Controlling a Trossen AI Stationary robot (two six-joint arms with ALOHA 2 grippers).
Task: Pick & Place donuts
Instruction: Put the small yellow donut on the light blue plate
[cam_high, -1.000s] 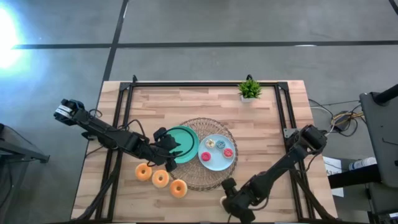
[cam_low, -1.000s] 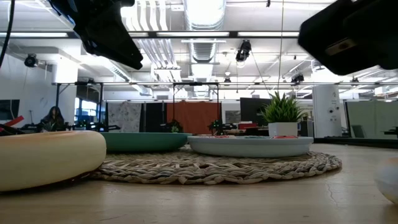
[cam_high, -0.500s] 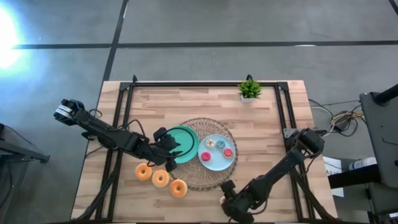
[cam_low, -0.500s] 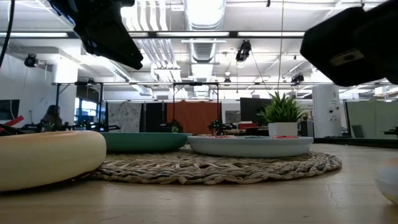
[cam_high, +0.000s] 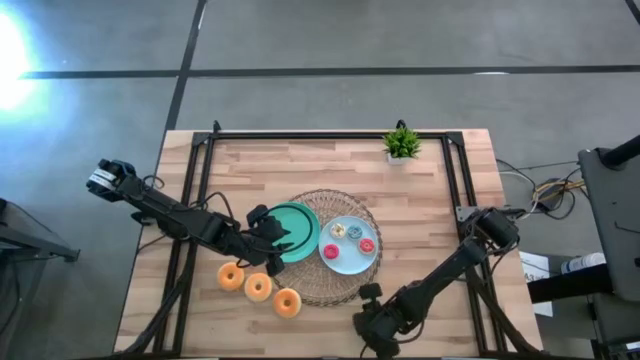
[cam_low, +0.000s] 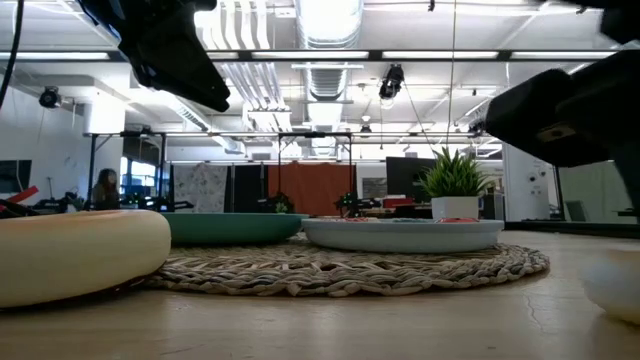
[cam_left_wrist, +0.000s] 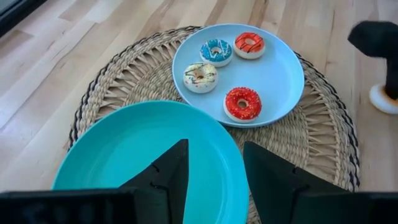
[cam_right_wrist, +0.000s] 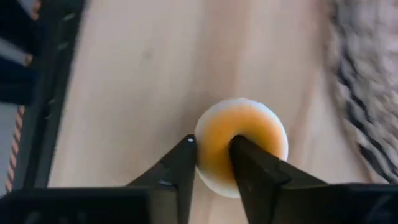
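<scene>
around small donut (cam_right_wrist: 242, 146), end effector (cam_right_wrist: 210, 155) narrower

Mat (cam_left_wrist: 130, 74): tan woven straw. Large plate (cam_left_wrist: 124, 155): teal. Small plate (cam_left_wrist: 280, 74): light blue, carrying blue (cam_left_wrist: 216, 51), orange-striped (cam_left_wrist: 249, 45), white (cam_left_wrist: 199, 75) and red speckled (cam_left_wrist: 241, 103) donuts. Table (cam_high: 300, 170): pale wood strips.

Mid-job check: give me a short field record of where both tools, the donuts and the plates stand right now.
right tool: at the near table edge, fingers closing on the rim of a pale small donut, one finger in its hole
left tool: open, over the green plate
light-blue plate: on the woven mat, holds four small donuts
large donuts: three in a row on the table, left of the mat
</scene>
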